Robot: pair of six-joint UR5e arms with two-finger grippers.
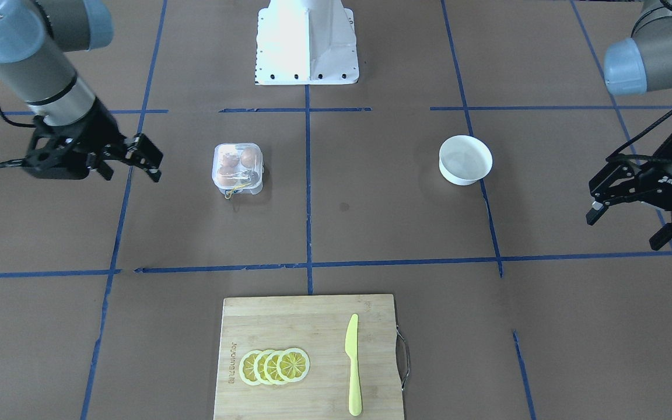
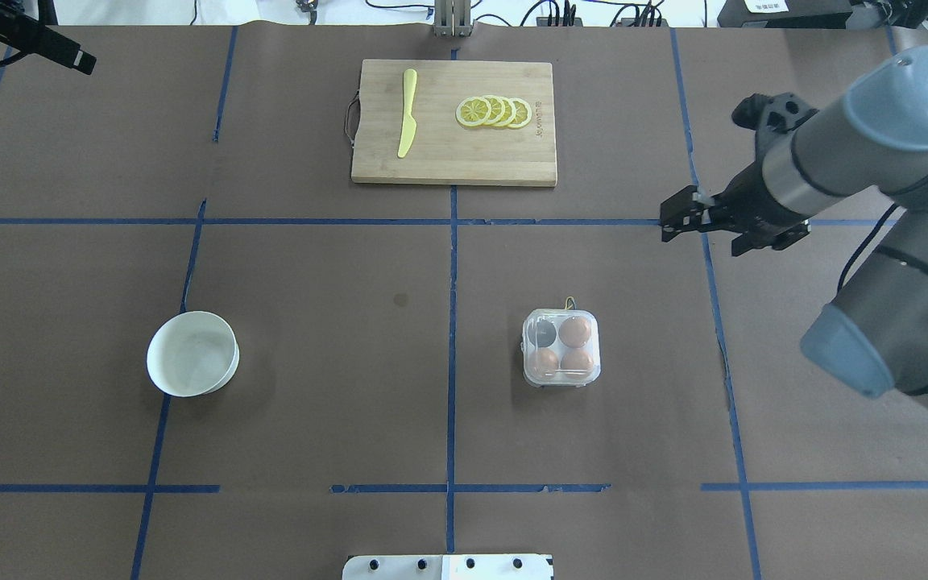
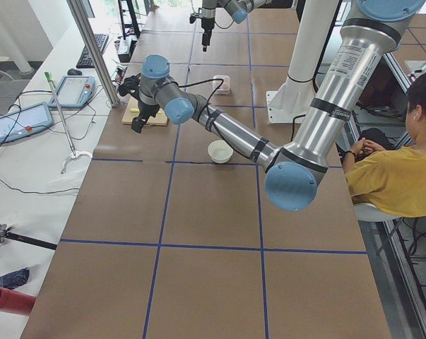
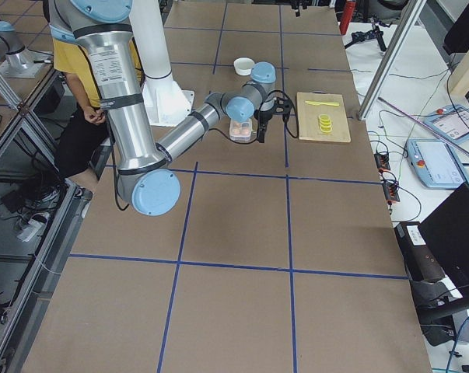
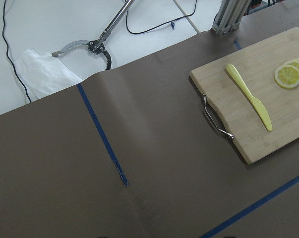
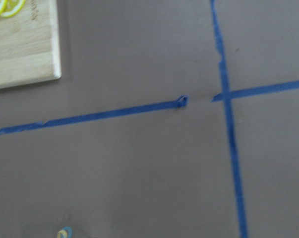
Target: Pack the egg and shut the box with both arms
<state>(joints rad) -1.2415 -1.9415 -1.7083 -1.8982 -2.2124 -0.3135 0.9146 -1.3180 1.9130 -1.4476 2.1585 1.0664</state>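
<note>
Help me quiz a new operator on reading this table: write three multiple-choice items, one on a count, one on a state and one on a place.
1. How many eggs sit in the box?
A. two
B. three
C. four

2. What state is the bowl in?
A. upright and empty
B. upright with an egg inside
C. turned upside down

3. Where does the knife lie?
A. in the bowl
B. on the cutting board
C. in the box

Answers:
1 B: the overhead view shows three cups filled and one bare.
2 A: its white inside faces up with nothing in it.
3 B: it rests on the wood, apart from the lemon slices.
</note>
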